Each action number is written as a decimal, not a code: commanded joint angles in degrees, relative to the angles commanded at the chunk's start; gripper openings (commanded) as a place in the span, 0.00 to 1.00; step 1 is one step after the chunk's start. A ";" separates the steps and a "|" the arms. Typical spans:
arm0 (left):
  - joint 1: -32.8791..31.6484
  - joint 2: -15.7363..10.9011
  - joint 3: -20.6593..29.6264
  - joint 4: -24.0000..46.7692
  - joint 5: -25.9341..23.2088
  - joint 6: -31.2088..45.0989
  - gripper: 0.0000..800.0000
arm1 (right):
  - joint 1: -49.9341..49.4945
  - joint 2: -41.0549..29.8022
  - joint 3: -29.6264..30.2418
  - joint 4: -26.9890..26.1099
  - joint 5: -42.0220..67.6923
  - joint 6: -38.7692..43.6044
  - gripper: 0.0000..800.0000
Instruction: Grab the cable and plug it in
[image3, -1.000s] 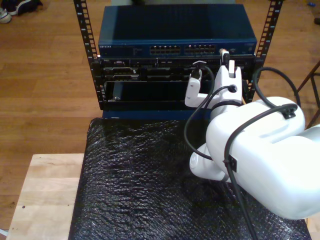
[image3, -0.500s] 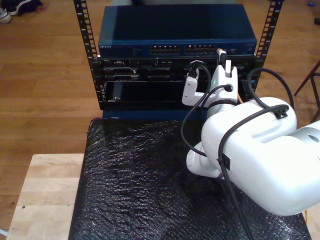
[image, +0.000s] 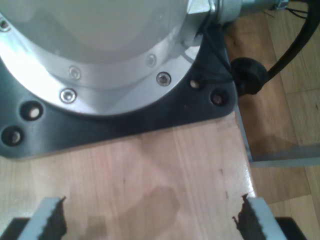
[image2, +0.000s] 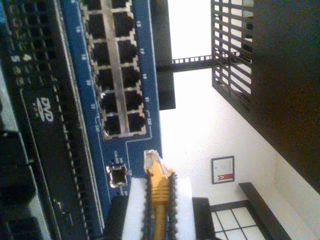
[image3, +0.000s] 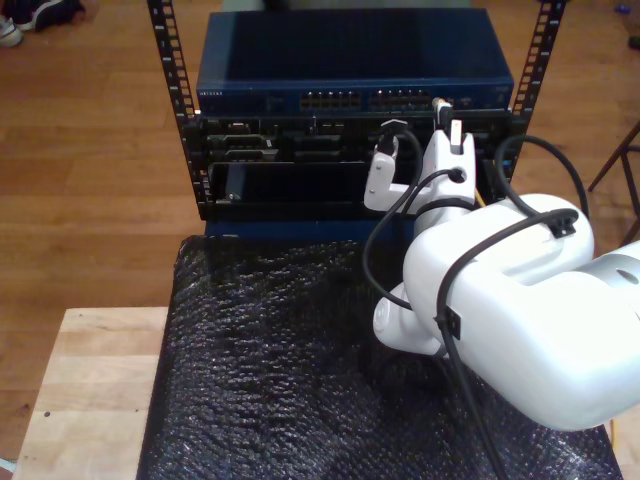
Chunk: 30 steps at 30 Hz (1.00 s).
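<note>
Clamping the cable (image2: 159, 200) just behind its clear plug (image2: 152, 161), my second pincer (image2: 159, 190) has its jaws shut tight on the yellow-orange boot, with the plug poking out past the toothed pads toward the blue network switch (image2: 142, 75). The plug tip sits near the switch face, just beside the end of the port block (image2: 115, 85) and next to a small separate socket (image2: 117, 176), but not yet inside any opening.

Against the exterior view a second ago, the arm (image3: 500, 310) has drawn toward that view's left and a little closer to the rack (image3: 350, 150); over the last half second it has barely shifted, so I judge the coarse approach finished and the fine alignment begun. In the exterior view the plug (image3: 440, 103) shows as a small tan tip at the switch's front edge, toward that view's right.

What remains, as I see it, is to line the plug squarely with a port and push straight in; any tilt could jam the clip on the port's rim.

My first pincer (image: 150, 220) is parked with jaws wide apart and nothing between them, above a wooden desk (image: 165, 170), looking at an arm's black base plate (image: 125, 122).
</note>
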 joint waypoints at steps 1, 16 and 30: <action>0.00 0.00 -0.09 0.00 0.00 0.00 1.00 | -0.09 0.18 -0.09 -0.26 0.00 0.00 0.00; 0.00 0.00 0.00 0.00 0.00 0.00 1.00 | -0.79 0.88 -1.49 -1.76 1.32 1.14 0.00; 0.00 0.00 0.00 0.00 0.00 0.00 1.00 | -0.79 1.23 -1.85 -1.76 2.02 1.23 0.00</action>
